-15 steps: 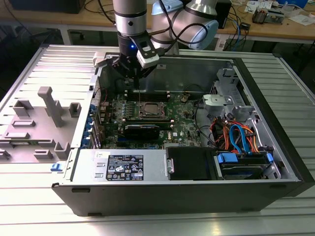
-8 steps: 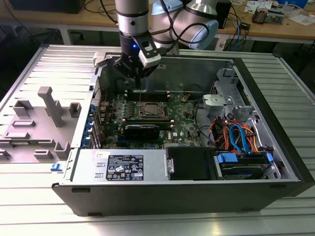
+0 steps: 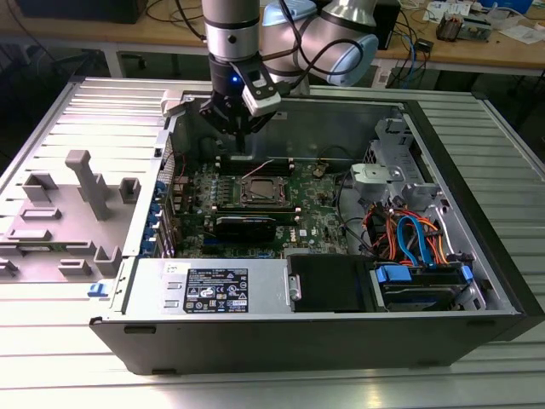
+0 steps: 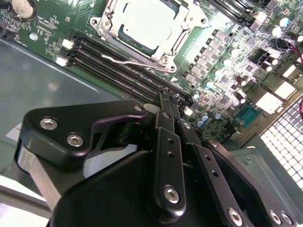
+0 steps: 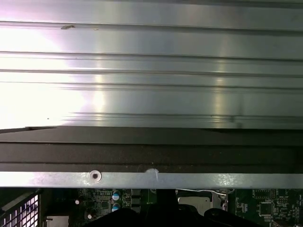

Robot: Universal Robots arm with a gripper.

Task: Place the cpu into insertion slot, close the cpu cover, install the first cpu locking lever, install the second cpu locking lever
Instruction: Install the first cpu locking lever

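A robot arm's gripper point(image 3: 239, 128) hangs above the open computer case point(image 3: 255, 341), over the far edge of the green circuit board point(image 3: 319, 204), with its two fingers point(image 4: 165, 118) drawn together and nothing between them, as the second wrist view shows. The cpu point(image 4: 147, 21), a pale silver square, already sits in the insertion slot point(image 3: 261, 189) near the middle of the board, and the cpu cover point(image 4: 182, 28) lies flat around it, its cut-out framing the chip. One bare wire lever point(image 4: 135, 62) runs along the socket's edge beside the long black memory slots point(image 4: 118, 68), apparently not yet latched, so the work seems to stand at the locking-lever stage. Judged from this, the next move calls for a fine approach to a thin springy wire, pressing it down and under its hook without striking the memory slots just beside it. Whether a second lever is latched on the socket's other side cannot be made out; that side is cut off in the second wrist view and too small in the exterior view. The first wrist view looks across the case's metal rim point(image 5: 151, 179) toward the ribbed table point(image 5: 151, 61), with the board a thin strip below.
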